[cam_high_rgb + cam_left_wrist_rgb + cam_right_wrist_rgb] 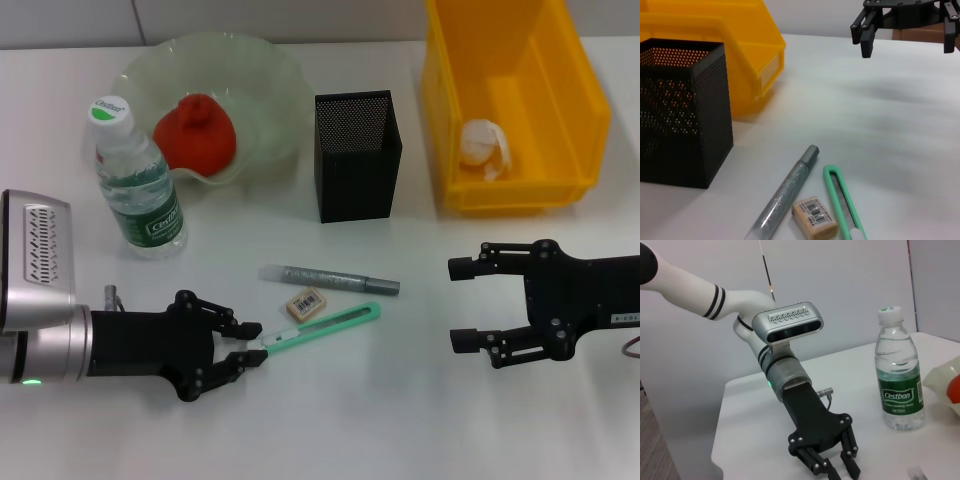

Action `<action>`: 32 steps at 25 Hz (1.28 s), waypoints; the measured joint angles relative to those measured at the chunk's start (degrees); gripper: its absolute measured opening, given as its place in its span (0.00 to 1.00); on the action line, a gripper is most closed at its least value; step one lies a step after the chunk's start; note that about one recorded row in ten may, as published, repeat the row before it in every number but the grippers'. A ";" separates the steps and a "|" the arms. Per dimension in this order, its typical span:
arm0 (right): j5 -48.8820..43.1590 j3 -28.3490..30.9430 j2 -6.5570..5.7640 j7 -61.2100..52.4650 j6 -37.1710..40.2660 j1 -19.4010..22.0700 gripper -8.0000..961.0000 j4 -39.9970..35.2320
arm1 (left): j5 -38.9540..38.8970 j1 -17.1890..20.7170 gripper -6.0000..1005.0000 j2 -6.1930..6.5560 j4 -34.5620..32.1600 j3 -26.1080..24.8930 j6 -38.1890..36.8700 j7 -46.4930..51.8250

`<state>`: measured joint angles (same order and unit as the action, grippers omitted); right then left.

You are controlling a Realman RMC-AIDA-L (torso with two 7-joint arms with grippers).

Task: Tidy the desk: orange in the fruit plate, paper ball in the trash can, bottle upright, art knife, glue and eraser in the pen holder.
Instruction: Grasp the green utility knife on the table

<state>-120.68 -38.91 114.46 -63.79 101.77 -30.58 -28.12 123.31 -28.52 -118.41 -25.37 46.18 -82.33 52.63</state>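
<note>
The green art knife (322,327) lies on the white desk (400,420), eraser (305,302) and silver glue stick (328,279) just beyond it. The left gripper (253,344) straddles its near end, fingers nearly closed; the right gripper (460,305) waits open, well aside.

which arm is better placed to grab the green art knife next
Left. The left gripper sits nearly closed right at the near end of the green plastic art knife, fingers either side of its tip. The right gripper hovers open over bare table, well away from the knife.
</note>
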 joint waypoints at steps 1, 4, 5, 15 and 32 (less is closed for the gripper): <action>0.00 0.04 0.00 0.01 0.07 0.00 0.86 0.00 | 0.00 -0.01 0.24 -0.04 0.02 0.02 -0.02 0.05; 0.00 0.06 -0.01 0.02 0.10 0.00 0.86 0.00 | -0.06 -0.06 0.25 -0.14 0.20 -0.16 0.05 0.08; 0.00 0.07 -0.02 0.03 0.11 0.00 0.86 0.00 | -0.08 -0.08 0.25 -0.15 0.26 -0.22 0.15 0.08; 0.00 0.16 -0.25 0.07 0.64 0.09 0.86 0.00 | -0.91 -0.56 0.38 -0.31 0.76 -0.21 1.50 0.11; 0.00 0.60 -0.25 0.15 0.81 0.25 0.86 0.00 | -0.76 -0.85 0.36 -0.42 1.49 0.16 2.20 -0.59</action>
<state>-120.68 -38.32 114.21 -63.63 102.58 -30.34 -28.12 122.55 -29.37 -118.83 -23.89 46.34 -80.13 52.03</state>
